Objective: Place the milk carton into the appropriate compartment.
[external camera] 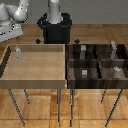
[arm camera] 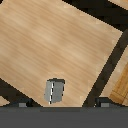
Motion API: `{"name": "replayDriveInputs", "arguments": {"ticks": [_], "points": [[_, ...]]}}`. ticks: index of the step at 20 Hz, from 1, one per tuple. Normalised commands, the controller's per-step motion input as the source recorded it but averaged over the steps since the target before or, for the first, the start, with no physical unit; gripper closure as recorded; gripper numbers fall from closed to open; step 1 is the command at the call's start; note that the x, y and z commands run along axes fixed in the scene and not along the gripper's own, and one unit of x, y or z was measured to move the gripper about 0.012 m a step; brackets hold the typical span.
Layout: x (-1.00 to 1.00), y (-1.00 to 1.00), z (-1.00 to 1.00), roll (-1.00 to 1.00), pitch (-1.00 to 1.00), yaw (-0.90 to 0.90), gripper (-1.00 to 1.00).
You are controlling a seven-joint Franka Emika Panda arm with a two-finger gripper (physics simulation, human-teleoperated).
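Note:
The milk carton (external camera: 18,52) is a small pale grey box standing in the far corner of the light wooden bin (external camera: 35,80), at the exterior view's left. In the wrist view the milk carton (arm camera: 54,91) lies on the bin's wooden floor, near the gap between my fingers. My gripper (arm camera: 62,104) is open, its two dark fingertips (arm camera: 22,104) set wide apart with nothing held between them. In the exterior view the gripper (external camera: 10,31) hangs above and behind the bin's far left corner, apart from the carton.
A dark-brown divided tray (external camera: 97,61) stands at the exterior view's right, with small grey shapes (external camera: 85,73) in its compartments. Both containers rest on thin-legged stands. The robot's black base (external camera: 55,29) stands behind them.

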Motion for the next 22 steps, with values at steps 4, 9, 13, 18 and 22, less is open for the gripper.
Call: {"name": "replayDriveInputs", "arguments": {"ticks": [4, 9, 13, 18, 22], "points": [[0.0, 0.25, 0.0, 0.0, 0.0, 0.0, -1.0], [0.0, 0.2, 0.0, 0.0, 0.0, 0.0, -1.0], [-0.25, 0.25, 0.0, 0.0, 0.0, 0.0, -1.0], [0.0, -0.2, 0.0, 0.0, 0.0, 0.0, -1.0], [0.0, 0.0, 0.0, 0.0, 0.0, 0.0, -1.0]]}}
